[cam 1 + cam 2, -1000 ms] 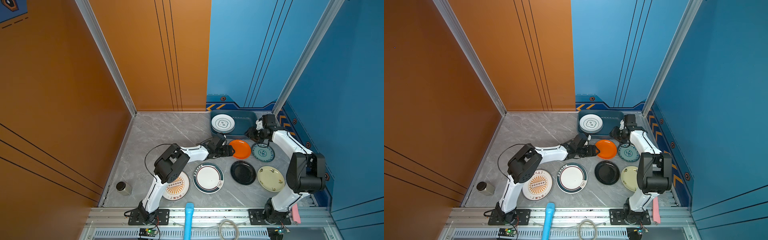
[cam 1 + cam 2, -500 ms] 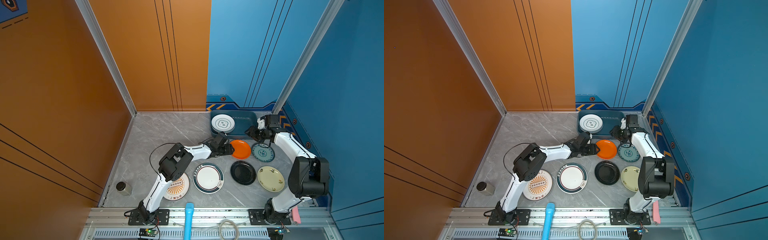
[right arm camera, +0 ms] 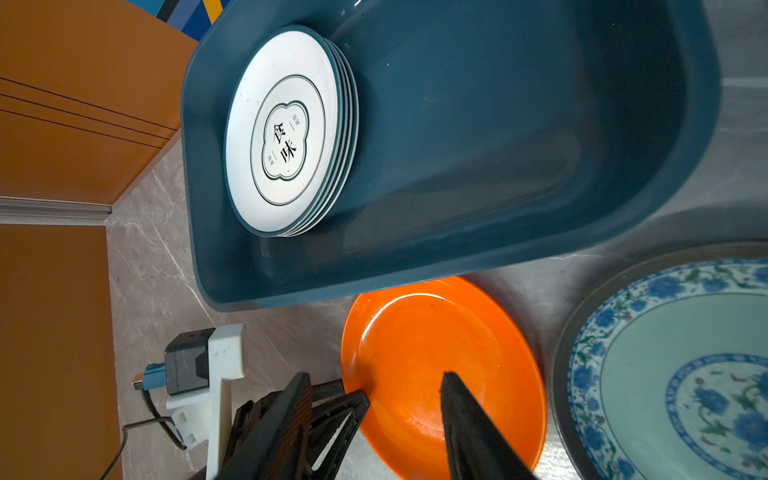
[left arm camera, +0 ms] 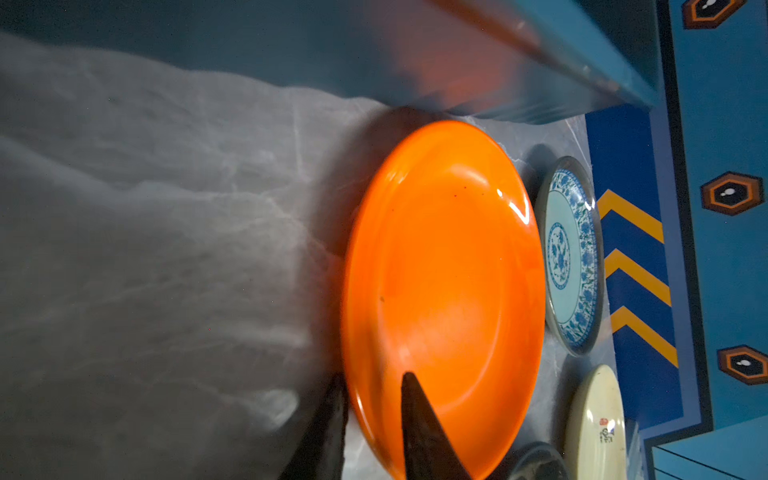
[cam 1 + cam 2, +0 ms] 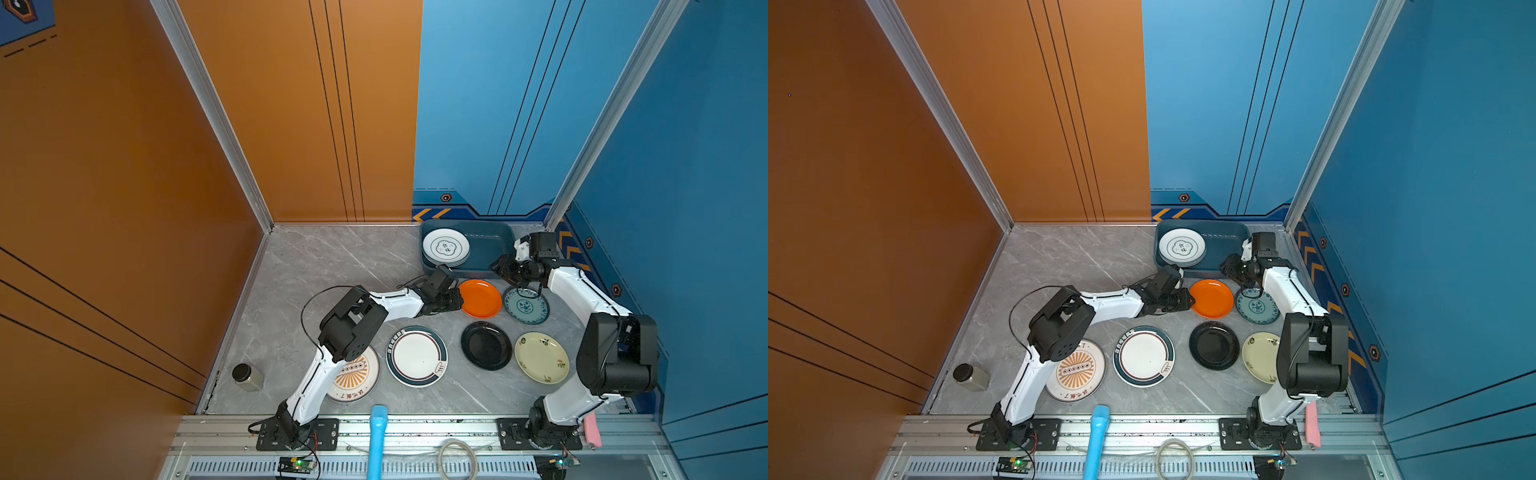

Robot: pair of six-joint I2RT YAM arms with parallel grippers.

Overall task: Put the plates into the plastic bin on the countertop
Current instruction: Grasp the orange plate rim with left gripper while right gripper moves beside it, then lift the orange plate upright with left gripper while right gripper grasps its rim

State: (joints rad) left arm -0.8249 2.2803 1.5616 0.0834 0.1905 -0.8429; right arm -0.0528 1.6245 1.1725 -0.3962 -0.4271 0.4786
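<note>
Receptacle: plastic bin (image 5: 488, 251), set at the back of the countertop (image 5: 332, 266) against the blue wall.

Already stowed: one stack of cloud-motif plates (image 5: 446, 247), four or five deep as far as can be counted. The stack is pushed to one end of the bin and the other end is left bare.

Outstanding: six plates, all lying on the countertop outside the bin.
- orange plate (image 5: 481, 298), just in front of the bin's near wall
- teal patterned plate (image 5: 527, 306), just beside the orange plate
- black plate (image 5: 486, 345) and cream plate (image 5: 541, 363), in the nearer row
- teal-rimmed plate (image 5: 417, 356)
- sunburst plate (image 5: 355, 380), partly hidden under the left arm

left gripper (image 4: 374, 378): jaws are set close on the orange plate's rim, one finger over the well and one under the edge. The rim is not yet pinched, and no lift is shown.

right gripper (image 3: 374, 382): jaws are spread and nothing is held. It is poised by the bin's near wall, above the teal patterned plate's far edge.

Progress: judged under half done, with the orange plate the current item.
</note>
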